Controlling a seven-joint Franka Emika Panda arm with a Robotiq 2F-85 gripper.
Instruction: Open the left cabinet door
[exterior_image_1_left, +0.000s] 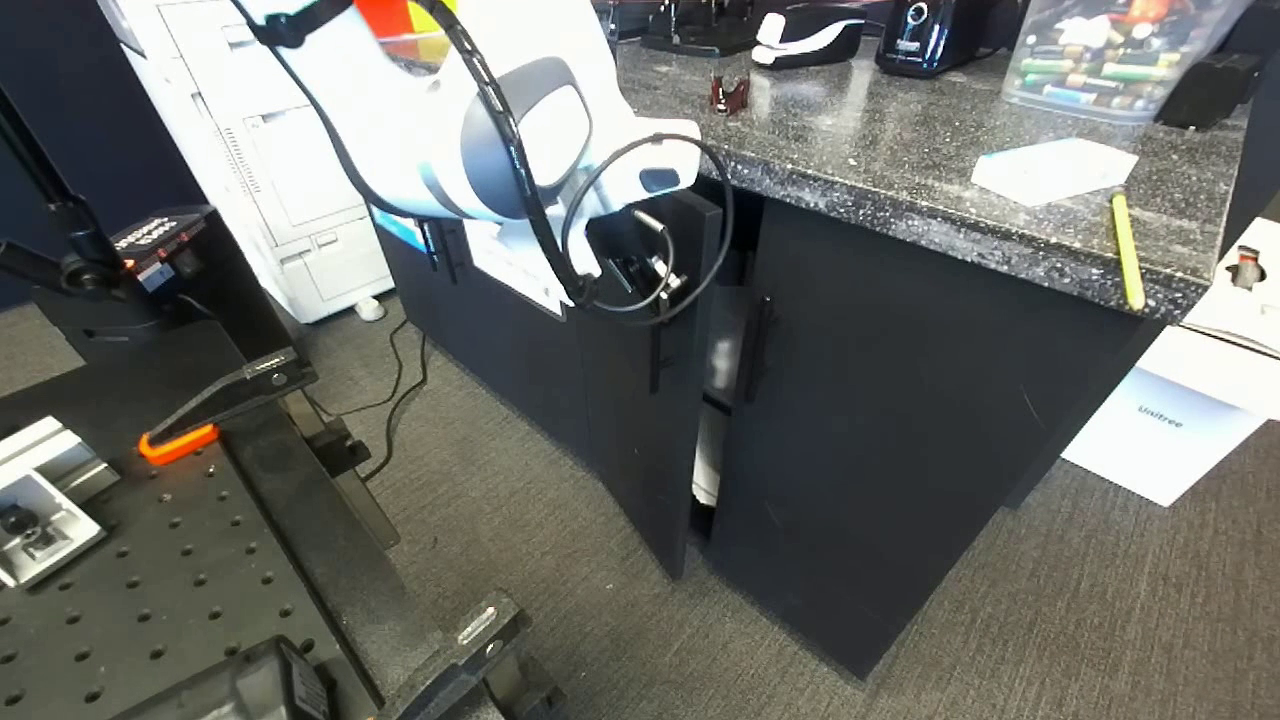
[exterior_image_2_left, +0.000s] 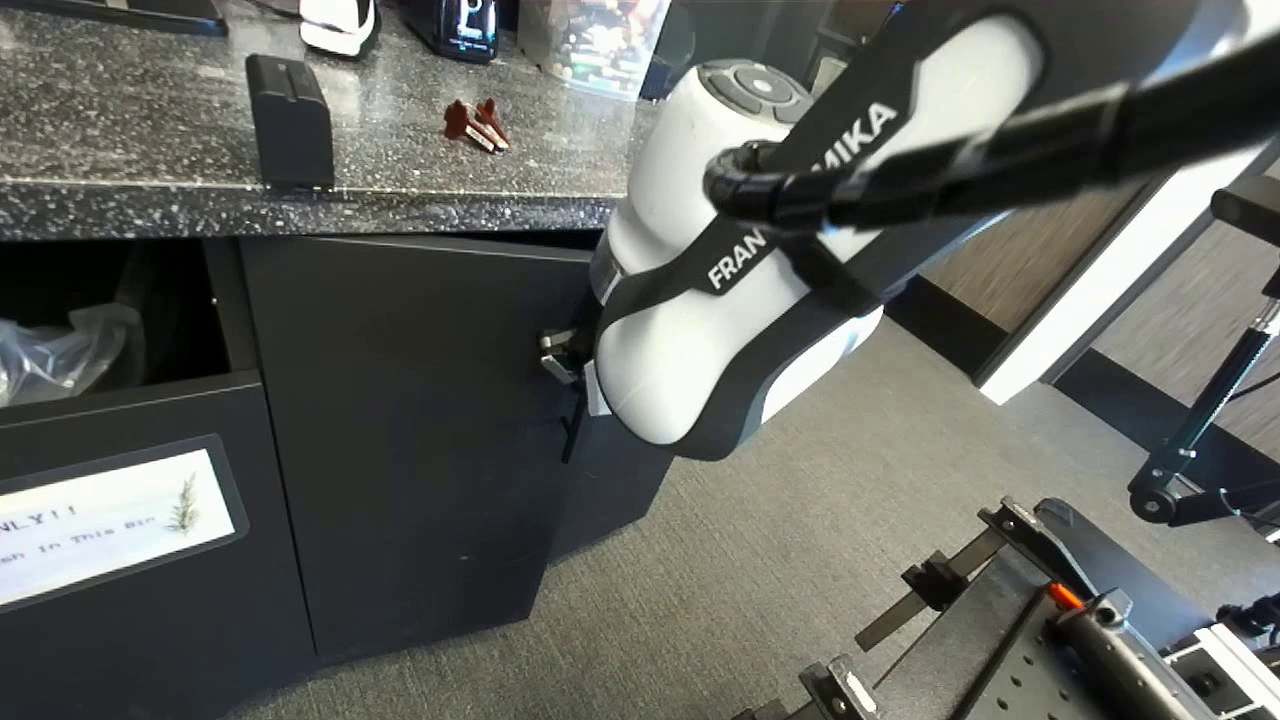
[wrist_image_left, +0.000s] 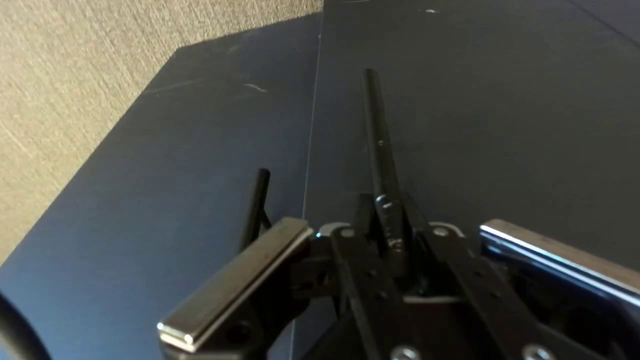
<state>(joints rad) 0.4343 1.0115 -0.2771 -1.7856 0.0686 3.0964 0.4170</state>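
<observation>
Close beside the gripper (wrist_image_left: 387, 220), the left cabinet door (exterior_image_1_left: 640, 430) stands ajar: an exterior view shows its free edge standing out in front of the twin door (exterior_image_1_left: 880, 430), with a narrow gap on that side of the gripper and a pale thing (exterior_image_1_left: 709, 455) inside, lower than the gripper. Judging by that, the opening looks begun, but only a small part of it is done; most of the outward swing seems left. At the gripper itself, the fingers (wrist_image_left: 350, 252) stand wide apart, one on either side of the slim bar handle (wrist_image_left: 376, 120) near the door's free edge, and are not clamped on it; the bright contact faces are plain to see. Beneath the gripper, the handle's lower end runs free beyond the fingertips.
</observation>
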